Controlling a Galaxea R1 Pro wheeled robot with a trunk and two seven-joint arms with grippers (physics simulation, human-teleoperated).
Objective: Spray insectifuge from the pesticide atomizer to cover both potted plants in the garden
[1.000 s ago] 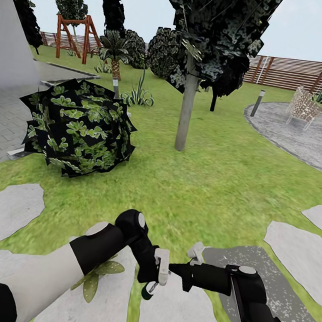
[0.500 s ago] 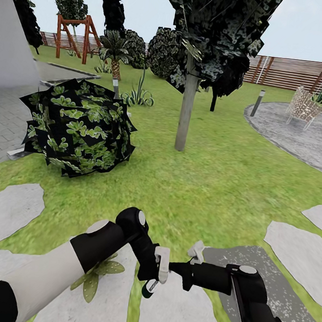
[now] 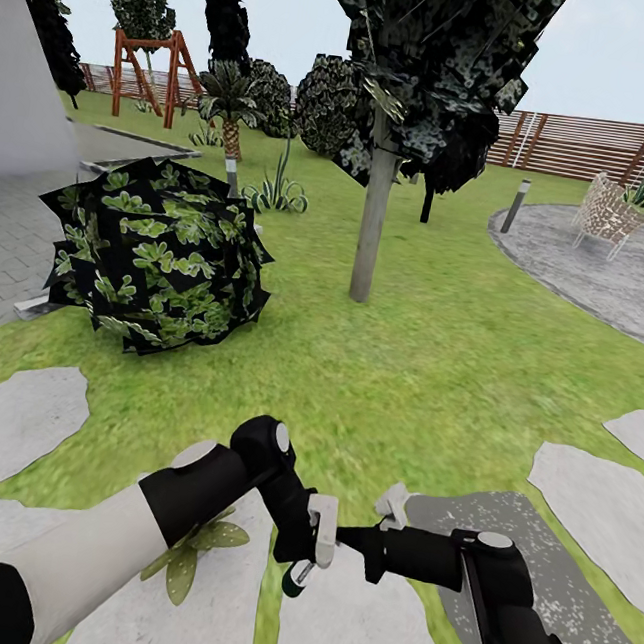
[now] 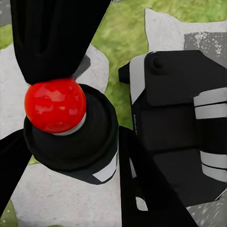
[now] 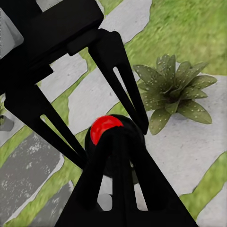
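Matt black plastic pincer [image 5: 111, 142] fingers; a glossy red ball [image 4: 55, 105]; rough speckled stepping stones [image 3: 7, 429]; brown slatted wooden fence [image 3: 595, 146].

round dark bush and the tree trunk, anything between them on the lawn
Nothing: in the head view only bare grass lies between the bush and the trunk.

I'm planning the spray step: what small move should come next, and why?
Probably turn the left tool, which seems to hold the pesticide atomizer, toward the potted plant. The plant sits on the stepping stone under the left forearm, beside the bottle rather than ahead of it.
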